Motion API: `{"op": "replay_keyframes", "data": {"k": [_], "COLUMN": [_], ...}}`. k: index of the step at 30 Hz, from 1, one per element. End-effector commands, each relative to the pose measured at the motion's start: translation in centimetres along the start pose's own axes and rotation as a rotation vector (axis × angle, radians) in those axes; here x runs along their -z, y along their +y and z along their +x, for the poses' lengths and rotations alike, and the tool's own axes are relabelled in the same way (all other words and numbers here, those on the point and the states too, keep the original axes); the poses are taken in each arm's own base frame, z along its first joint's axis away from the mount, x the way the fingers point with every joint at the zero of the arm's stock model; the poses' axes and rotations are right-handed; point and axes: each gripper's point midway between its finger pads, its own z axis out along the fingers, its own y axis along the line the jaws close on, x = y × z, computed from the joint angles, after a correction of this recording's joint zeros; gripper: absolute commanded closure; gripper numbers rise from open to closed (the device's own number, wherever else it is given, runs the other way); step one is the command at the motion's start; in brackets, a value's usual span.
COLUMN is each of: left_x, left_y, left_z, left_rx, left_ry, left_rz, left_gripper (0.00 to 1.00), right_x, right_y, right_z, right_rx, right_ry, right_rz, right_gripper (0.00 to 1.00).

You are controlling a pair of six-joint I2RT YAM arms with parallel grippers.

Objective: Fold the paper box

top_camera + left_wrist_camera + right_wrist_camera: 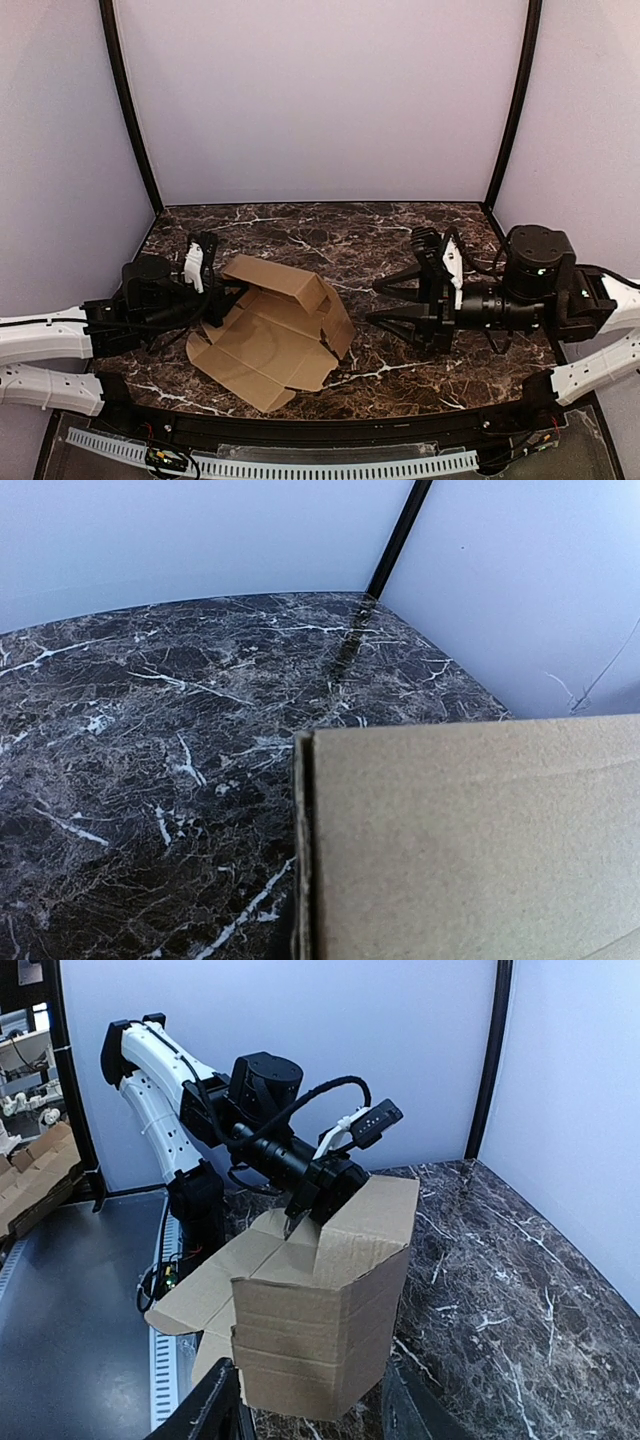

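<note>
Where the half-folded paper box (pixel 275 335) sits at the counter's (pixel 400 230) near left, the left gripper (pixel 298 1222) is clenched, apparently pinching its left edge; the right gripper (pixel 375 302) hangs released just right of it.

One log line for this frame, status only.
box: partly folded | left end effector: shut on box edge | right end effector: open, apart from box

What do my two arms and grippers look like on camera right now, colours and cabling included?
The left arm and right arm have white link shells and black cylindrical joints. The left gripper and right gripper are black, two-fingered. Black cables loop along each wrist, beside a small white clip.
</note>
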Motion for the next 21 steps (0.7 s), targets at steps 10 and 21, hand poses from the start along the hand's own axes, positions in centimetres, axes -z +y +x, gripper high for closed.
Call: {"op": "replay_keyframes", "data": {"k": [10,21], "left_x": [1.0,0.9], "left_y": [0.6,0.7], "left_z": [-1.4,-1.9], "left_rx": [-0.065,-0.054], "left_ry": [-0.027,-0.032], "left_rz": [-0.053,-0.073], "left_gripper": [0.99,0.99], "right_x": [-5.6,-9.4], "right_y": [-0.7,-1.9], "right_z": [3.4,4.4], "right_rx": [0.066,0.069], "right_ry": [0.180,0.203], "right_rz": [0.062,0.148], "right_gripper": [0.47,0.48]}}
